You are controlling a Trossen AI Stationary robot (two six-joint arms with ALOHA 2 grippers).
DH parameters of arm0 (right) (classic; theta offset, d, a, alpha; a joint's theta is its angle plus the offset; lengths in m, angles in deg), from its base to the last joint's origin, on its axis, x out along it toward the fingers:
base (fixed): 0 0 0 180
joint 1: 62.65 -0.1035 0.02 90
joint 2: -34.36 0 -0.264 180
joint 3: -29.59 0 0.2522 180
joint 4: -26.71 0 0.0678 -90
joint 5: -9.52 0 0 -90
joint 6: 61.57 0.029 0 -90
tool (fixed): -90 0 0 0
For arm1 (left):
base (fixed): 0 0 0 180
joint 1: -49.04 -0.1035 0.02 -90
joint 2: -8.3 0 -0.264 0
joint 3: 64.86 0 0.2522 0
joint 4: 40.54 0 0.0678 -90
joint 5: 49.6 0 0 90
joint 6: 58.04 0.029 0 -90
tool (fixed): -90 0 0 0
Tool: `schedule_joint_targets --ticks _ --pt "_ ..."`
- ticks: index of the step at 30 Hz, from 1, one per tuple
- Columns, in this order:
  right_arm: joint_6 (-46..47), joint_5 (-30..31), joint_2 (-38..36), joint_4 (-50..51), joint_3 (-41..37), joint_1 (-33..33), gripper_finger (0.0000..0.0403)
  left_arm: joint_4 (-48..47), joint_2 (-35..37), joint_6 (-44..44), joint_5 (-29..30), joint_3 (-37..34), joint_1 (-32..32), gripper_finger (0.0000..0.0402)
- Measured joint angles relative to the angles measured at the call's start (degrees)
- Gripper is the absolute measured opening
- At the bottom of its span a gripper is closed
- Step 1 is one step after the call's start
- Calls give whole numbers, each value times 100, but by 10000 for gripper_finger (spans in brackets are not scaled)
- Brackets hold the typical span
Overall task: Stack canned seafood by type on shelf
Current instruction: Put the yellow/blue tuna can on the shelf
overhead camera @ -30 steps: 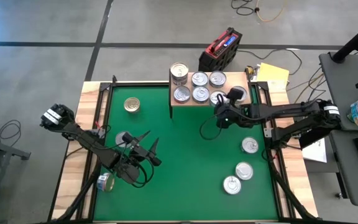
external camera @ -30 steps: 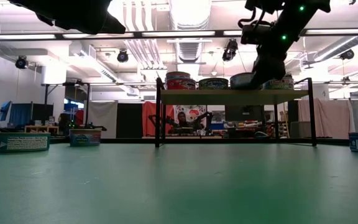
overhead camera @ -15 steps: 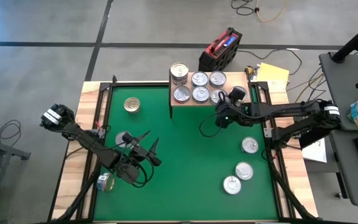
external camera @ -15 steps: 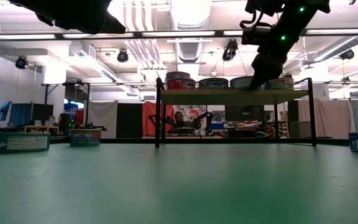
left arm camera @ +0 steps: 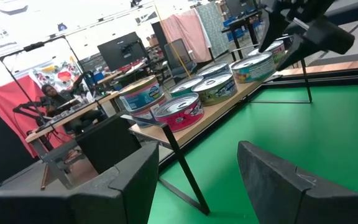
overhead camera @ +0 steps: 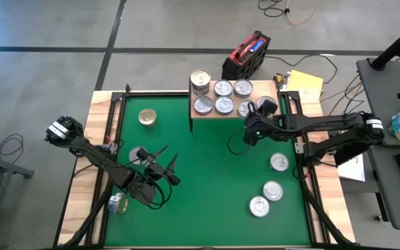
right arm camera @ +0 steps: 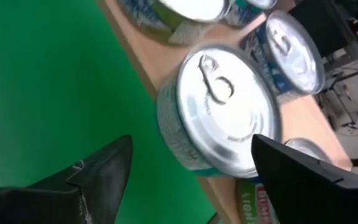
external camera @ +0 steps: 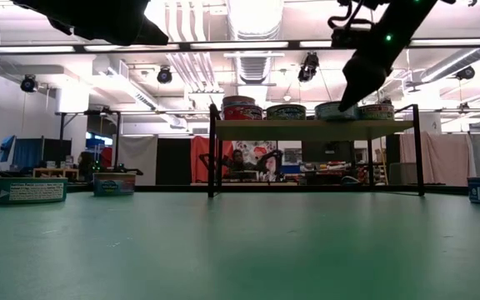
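Tin (right arm camera: 219, 109) on shelf (overhead camera: 214, 114) edge, just ahead of open right end effector (right arm camera: 185, 180).

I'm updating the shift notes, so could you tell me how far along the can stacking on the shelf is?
Roughly half done. Eight tins already sit on the shelf, one pair stacked at its left end. The right end effector, open and empty, hovers by the shelf's front edge beside a silver-topped tin. The left end effector waits open over the mat. Six tins remain off the shelf: five lying on the mat, one lying at its left border.
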Motion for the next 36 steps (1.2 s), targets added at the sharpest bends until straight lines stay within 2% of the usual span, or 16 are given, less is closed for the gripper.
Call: schedule_joint_targets --ticks 7,24,36 --pt "-398 63 -10 -85 66 24 289 0 0 -24 0 1 -4 203" --pt "-1227 19 3 -407 52 245 166 4 0 -43 0 2 -4 203" --pt "-1646 21 2 -920 23 245 111 5 0 -44 2 9 -4 203"
